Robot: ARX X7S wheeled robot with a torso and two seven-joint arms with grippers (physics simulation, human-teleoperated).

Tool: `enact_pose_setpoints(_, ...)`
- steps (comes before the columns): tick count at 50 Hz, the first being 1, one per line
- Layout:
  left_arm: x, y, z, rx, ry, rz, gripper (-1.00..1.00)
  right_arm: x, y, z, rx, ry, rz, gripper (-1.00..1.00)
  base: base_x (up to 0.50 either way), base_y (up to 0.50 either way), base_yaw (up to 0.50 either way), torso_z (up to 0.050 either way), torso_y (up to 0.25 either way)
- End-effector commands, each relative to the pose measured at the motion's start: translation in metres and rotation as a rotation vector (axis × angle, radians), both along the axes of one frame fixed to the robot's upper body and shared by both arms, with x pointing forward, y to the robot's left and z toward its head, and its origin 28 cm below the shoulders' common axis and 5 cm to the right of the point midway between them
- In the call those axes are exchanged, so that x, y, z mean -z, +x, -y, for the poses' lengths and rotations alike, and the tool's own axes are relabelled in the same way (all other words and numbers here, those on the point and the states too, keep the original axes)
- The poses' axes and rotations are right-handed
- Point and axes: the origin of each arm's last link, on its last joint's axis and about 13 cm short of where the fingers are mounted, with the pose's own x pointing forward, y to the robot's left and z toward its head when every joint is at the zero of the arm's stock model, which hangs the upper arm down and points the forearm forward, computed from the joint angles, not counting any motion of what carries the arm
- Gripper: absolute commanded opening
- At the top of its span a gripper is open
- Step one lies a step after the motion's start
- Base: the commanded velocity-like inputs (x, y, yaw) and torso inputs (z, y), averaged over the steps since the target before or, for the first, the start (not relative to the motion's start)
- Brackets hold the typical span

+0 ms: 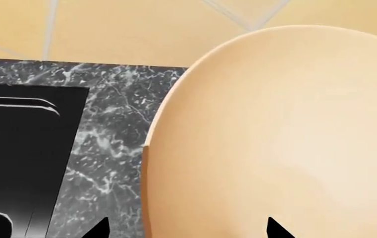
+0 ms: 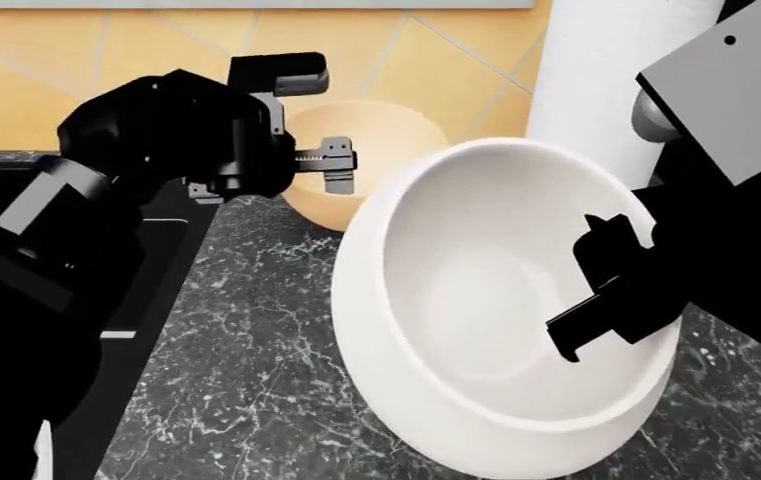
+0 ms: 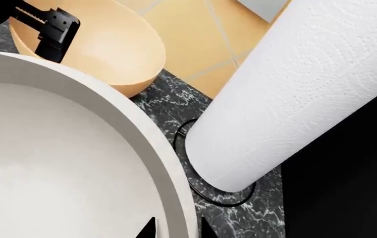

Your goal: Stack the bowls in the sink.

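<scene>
While both bowls sit over the marble counter (image 2: 240,400), not yet in the sink (image 1: 23,148), rim grips are the only real option. Right gripper (image 2: 607,290) pinches the white bowl (image 2: 487,330) by its rim, one finger inside, bowl tilted and apparently lifted. Left gripper (image 2: 313,165) straddles the near rim of the tan bowl (image 2: 380,135); can't tell if it's clamped. Both look rigid, glossy and slick, thin-walled: expect them to pivot in a rim pinch and chip if dropped. Paper towel roll (image 3: 300,94) stands just beside the white bowl.
</scene>
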Motion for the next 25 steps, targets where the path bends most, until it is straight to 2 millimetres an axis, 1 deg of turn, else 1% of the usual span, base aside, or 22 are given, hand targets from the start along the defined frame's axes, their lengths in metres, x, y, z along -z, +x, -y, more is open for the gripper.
enact_pose_setpoints(1, 0.005, -0.0002, 0.004, 0.024, -0.001, -0.014, 1.0, 0.0, 0.0013, 0.0002, 0.003, -0.002, 0.009, -1.0, 0.0, 0.0, 0.0, 0.0, 0.0)
enact_pose_setpoints(5, 0.0059, -0.0012, 0.0049, 0.038, 0.012, -0.005, 1.0, 0.0, 0.0017, 0.0003, 0.005, -0.001, 0.009, -1.0, 0.0, 0.0, 0.0, 0.0, 0.0)
enact_pose_setpoints(6, 0.0065, -0.0014, 0.0052, 0.041, 0.014, -0.005, -1.0, 0.0, 0.0017, 0.0004, 0.005, -0.001, 0.008, -1.0, 0.0, 0.0, 0.0, 0.0, 0.0)
enact_pose_setpoints(12, 0.0103, -0.0016, 0.0057, 0.047, 0.011, -0.007, -1.0, 0.0007, 0.0022, 0.0009, 0.009, -0.003, 0.008, -1.0, 0.0, 0.0, 0.0, 0.0, 0.0)
enact_pose_setpoints(19, 0.0102, -0.001, 0.0067, 0.054, 0.003, 0.006, -1.0, 0.0021, 0.0026, 0.0011, 0.009, -0.003, 0.005, -1.0, 0.0, 0.0, 0.0, 0.0, 0.0)
enact_pose_setpoints(25, 0.0024, -0.0011, 0.0052, 0.04, -0.018, 0.058, -1.0, 0.0042, 0.0036, 0.0018, 0.013, -0.002, 0.002, -1.0, 0.0, 0.0, 0.0, -0.002, 0.0)
